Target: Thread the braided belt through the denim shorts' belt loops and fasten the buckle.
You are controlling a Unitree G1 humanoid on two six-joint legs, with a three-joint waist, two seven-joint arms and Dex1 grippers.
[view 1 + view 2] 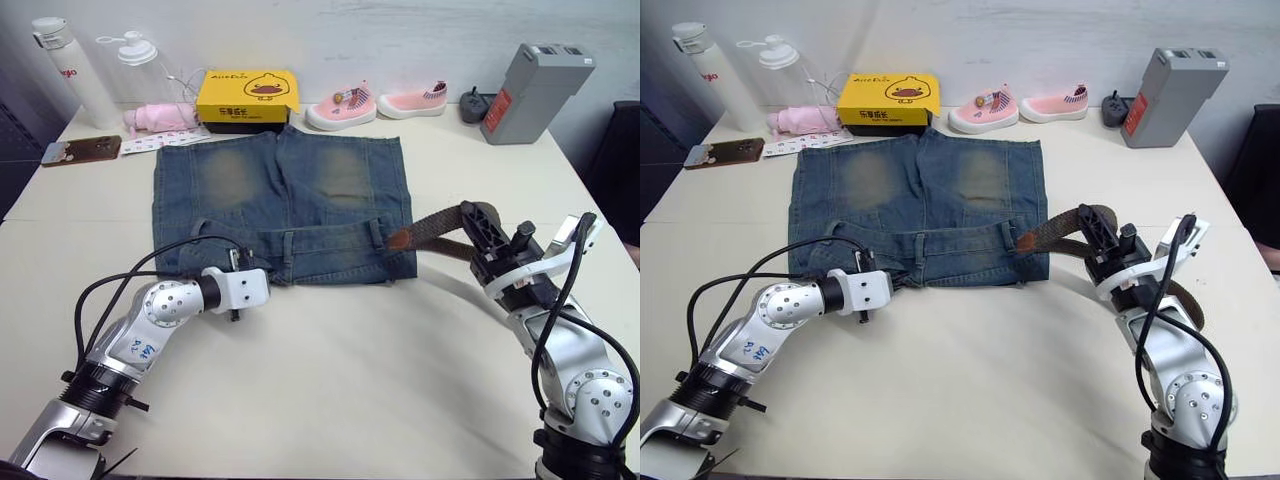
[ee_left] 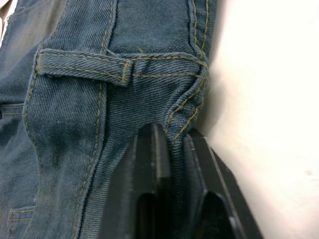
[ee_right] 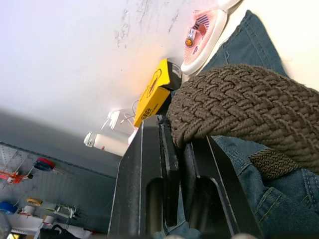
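Waistband of the denim shorts [image 1: 285, 205] is pinched by the left end effector [image 2: 172, 149]; the braided belt [image 3: 249, 107] is clamped by the right end effector [image 3: 182, 149]. The leather tip [image 1: 400, 238] should be guided under the nearest belt loop [image 1: 377, 233].

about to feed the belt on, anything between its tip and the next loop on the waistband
Nothing visible. The braided belt, pinched in the right gripper, has its tip at the loop by the denim shorts' right edge; bare waistband lies beyond.

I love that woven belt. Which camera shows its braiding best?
The right wrist view: the braided belt arches close above the right tool, which is shut on it, every strand distinct. Both eye views show it as a thin brown strap reaching the denim shorts. The left wrist view gives denim, not belt.
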